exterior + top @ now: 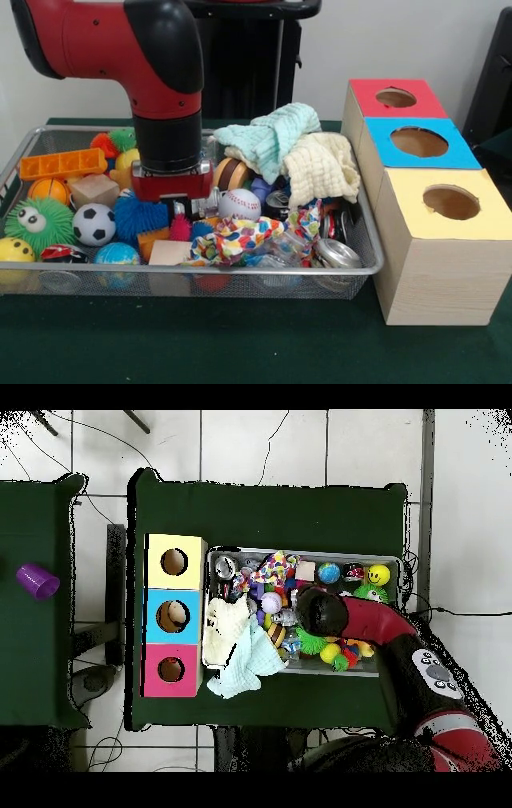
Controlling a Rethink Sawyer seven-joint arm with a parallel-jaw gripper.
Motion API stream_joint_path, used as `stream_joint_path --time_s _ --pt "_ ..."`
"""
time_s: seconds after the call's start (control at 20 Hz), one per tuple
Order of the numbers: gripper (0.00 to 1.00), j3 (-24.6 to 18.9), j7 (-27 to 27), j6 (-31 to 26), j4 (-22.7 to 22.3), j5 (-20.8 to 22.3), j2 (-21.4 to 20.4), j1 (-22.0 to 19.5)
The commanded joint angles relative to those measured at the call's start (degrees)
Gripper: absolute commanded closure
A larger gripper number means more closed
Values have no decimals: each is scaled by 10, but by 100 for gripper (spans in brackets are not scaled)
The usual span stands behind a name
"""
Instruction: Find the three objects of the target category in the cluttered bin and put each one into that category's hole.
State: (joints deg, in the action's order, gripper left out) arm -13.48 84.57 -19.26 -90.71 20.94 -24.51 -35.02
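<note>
1. The red and black robot arm [160,72] comes down into the silver wire-mesh bin [364,240], which stands on the green-covered table [240,344].
2. The claw [186,210] sits low among the clutter at the bin's middle, just beside the white baseball with red stitching [239,204] and above the blue spiky rubber ball [138,216].
3. Claw state: cannot tell. Its tips are sunk among the toys, and the overhead view hides them under the wrist (no held object can be confirmed).
4. The target category is not shown. If it is balls, the nearest candidates are the baseball, lying toward the boxes from the claw, and the blue spiky ball, lying on the opposite side. Both are round, so no long axis constrains the approach.
5. The three wooden boxes stand just beside the bin's end: red-topped box [396,98], blue-topped box [420,142], yellow-topped box [450,204], each with one round hole.
6. The mint and cream cloths [296,152] heaped at that end may conceal further items.
</note>
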Motion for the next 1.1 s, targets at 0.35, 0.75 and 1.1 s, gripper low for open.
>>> stream_joint_path --time_s 0.35,0.75,1.1 --pt "100 -19 96 -2 -154 -28 -165 13" --pt "100 -21 85 -43 -182 -57 -215 22" --pt "100 -7 90 -18 -181 -61 -199 34"
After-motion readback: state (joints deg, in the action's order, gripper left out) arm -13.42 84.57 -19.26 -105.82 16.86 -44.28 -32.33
